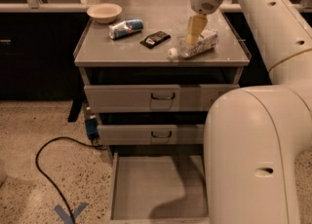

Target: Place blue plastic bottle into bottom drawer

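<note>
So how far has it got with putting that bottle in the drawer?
Done: the bottom drawer is pulled open, ready to receive it. In hand: the gripper is coming down to the blue plastic bottle, which lies on its side on the cabinet top, not yet lifted. Left: lift the bottle, carry it down and set it in the drawer.
</note>
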Controlling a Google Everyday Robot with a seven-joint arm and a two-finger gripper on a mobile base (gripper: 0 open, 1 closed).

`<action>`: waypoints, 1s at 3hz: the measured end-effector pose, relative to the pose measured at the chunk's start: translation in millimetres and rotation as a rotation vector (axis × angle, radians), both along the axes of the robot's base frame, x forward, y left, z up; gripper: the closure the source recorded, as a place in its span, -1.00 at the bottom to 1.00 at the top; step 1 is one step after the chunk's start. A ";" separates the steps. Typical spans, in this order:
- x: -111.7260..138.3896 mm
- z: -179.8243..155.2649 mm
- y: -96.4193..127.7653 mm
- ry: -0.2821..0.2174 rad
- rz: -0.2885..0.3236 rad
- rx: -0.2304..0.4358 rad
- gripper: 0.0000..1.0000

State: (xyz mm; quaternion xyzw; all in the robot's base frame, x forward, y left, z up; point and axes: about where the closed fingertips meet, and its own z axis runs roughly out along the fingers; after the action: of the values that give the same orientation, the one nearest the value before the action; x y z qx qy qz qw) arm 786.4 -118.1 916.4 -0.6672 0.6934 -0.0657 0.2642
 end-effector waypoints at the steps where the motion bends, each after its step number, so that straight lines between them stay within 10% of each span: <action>1: 8.0 -15.1 -7.1 0.030 -0.017 0.060 -1.00; 3: 10.6 -36.4 -12.7 0.081 -0.009 0.067 -1.00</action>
State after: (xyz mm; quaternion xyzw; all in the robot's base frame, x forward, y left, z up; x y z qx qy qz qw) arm 796.9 -130.8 880.0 -0.6568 0.7084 -0.0168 0.2579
